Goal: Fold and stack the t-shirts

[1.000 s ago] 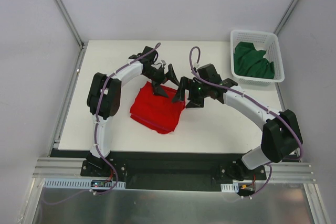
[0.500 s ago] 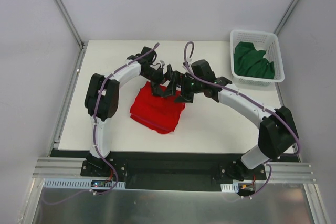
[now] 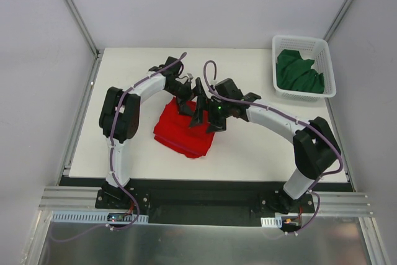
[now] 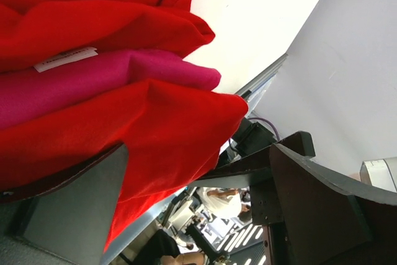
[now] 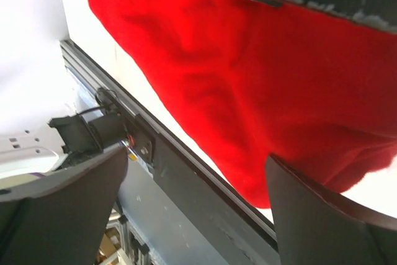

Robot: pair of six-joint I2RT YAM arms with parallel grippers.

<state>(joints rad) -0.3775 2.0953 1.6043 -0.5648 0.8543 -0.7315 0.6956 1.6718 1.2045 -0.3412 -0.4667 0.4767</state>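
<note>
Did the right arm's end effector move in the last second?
Yes. The right end effector moved left, away from the white basket, and is now over the red t-shirt.

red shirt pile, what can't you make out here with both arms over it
Top external: the far corner of the red t-shirt is hidden under the left pincer and right pincer.
Left wrist: the magenta-pink t-shirt shows only as a band between red folds, cut off by the left edge.
Top external: the green t-shirt is partly hidden by the basket walls and too small to tell folds.
</note>
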